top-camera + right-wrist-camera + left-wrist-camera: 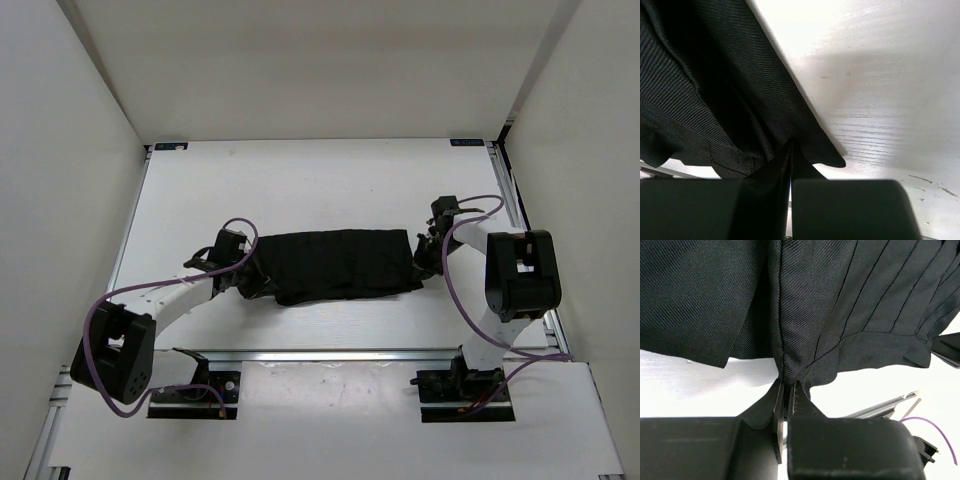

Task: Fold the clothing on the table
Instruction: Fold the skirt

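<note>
Top external view: the left end effector [248, 278] is pinching the left end of the clothing [340, 265], its jaws narrowed onto a fold of fabric. The clothing is lying as a flat band across mid-table [300, 180]. The right end effector [425, 262] is clamping its right edge, jaws pressed together.

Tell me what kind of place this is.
Probably a robotics lab test cell: a white table with aluminium rails, boxed in by plain white walls, with the left arm and right arm bolted at its near edge, a black skirt between them.
</note>
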Robot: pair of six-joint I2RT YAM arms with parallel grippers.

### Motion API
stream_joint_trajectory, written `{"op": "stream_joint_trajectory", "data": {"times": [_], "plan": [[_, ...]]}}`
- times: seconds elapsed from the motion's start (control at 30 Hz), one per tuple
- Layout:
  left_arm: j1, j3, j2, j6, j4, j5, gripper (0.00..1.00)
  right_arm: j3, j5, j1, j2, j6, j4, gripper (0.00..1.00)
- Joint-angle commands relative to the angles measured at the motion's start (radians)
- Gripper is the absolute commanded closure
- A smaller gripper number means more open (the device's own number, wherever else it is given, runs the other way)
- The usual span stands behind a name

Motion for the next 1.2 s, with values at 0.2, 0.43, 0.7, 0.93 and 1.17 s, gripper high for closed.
{"op": "stream_joint_trajectory", "data": {"times": [0.2, 0.43, 0.7, 0.93, 1.17], "plan": [[0.013, 0.132, 0.077, -0.017, 0.021, 0.080, 1.00, -0.056, 0.029, -0.008, 0.044, -0.011, 0.018, 1.00], [0.069, 0.275, 0.177, -0.178, 0.451, 0.364, 1.00, -0.059, 0.028, -0.019, 0.055, -0.014, 0.020, 1.00], [0.153, 0.162, 0.108, 0.079, 0.198, 0.113, 1.00, -0.041, 0.022, -0.005, 0.090, -0.023, 0.009, 1.00], [0.182, 0.101, 0.145, 0.131, 0.098, -0.035, 1.00, -0.030, 0.031, -0.025, 0.089, -0.032, -0.002, 1.00], [0.156, 0.250, 0.180, -0.068, 0.528, 0.378, 1.00, -0.022, 0.025, -0.029, 0.104, -0.043, -0.005, 1.00]]}}
